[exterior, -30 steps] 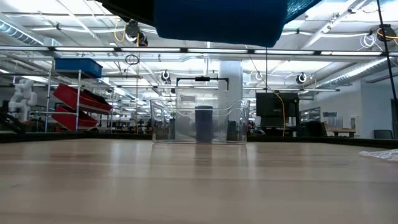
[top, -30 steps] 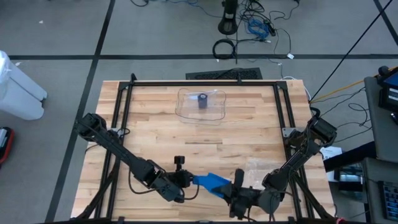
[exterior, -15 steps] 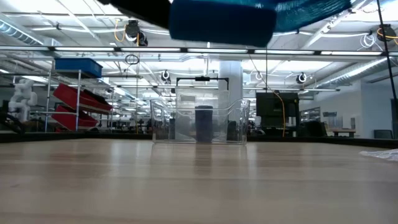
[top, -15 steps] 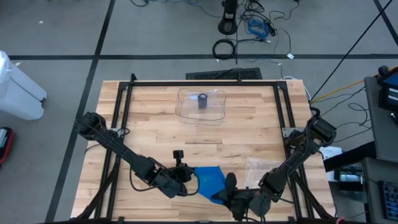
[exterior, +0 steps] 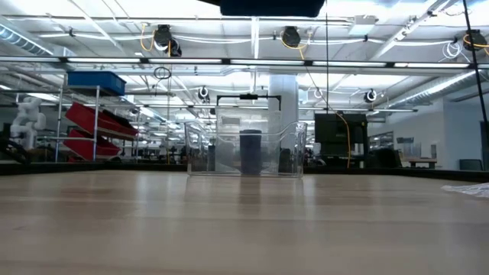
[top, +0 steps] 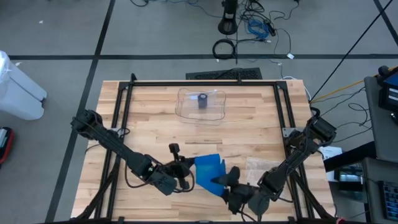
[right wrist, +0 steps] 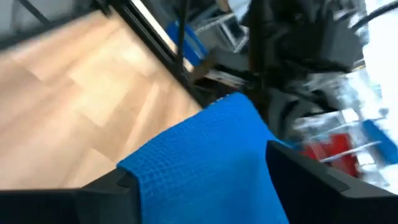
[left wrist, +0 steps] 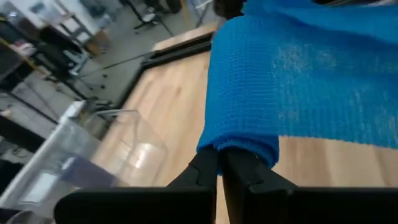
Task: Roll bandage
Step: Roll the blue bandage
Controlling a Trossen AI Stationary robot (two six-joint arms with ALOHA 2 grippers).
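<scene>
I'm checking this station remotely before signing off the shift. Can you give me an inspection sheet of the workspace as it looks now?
Surface: wooden table, inside a black frame.
Job's things: blue bandage held up above the near edge, between both arms.
Clutter: clear tray holding a dark roll at the far side; clear plastic wrapper near the right arm.
Grippers: left gripper shut on the bandage's edge; right gripper open, fingers either side of the bandage.
Cables: loose cables on the floor beyond the table.
Surroundings: white bin at left.
</scene>
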